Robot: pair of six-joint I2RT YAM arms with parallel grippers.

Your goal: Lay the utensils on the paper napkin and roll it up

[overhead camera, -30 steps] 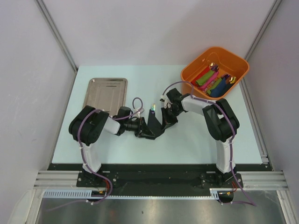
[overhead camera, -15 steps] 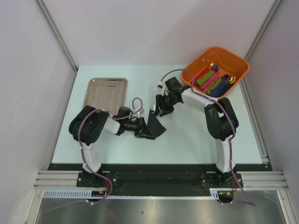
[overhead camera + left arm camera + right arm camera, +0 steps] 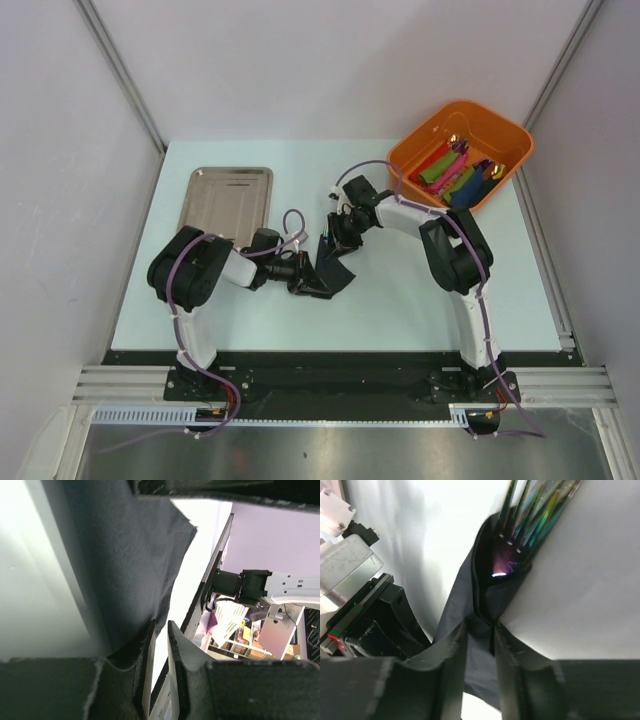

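- Steel tray, far left of the table: bare, untouched, same place as a second ago.
- Left gripper: no movement in the last second. Jaws narrow, with the near edge of the paper napkin running into the gap; judged to be pinching it as an anchor.
- Paper napkin, table centre between the two arms: its overall shape and spread look about the same as a second ago.
- Utensils: inside the napkin's far end, with iridescent tines sticking out of the fold onto the table. Placement judged done, rolling under way.
- Right gripper: has left the napkin's right-hand side and come up and leftward to the tine end. Jaws narrow around a raised fold of napkin, which fills the gap. Judged a fresh grip for the next turn of the roll.
- Orange bin, far right, holding coloured rolls: unchanged.
- Not verifiable: the utensil handles and their number, all covered by the napkin.
- Not verifiable: how firmly either gripper holds the paper.
- In the overhead view the right wrist covers the tine end almost entirely.
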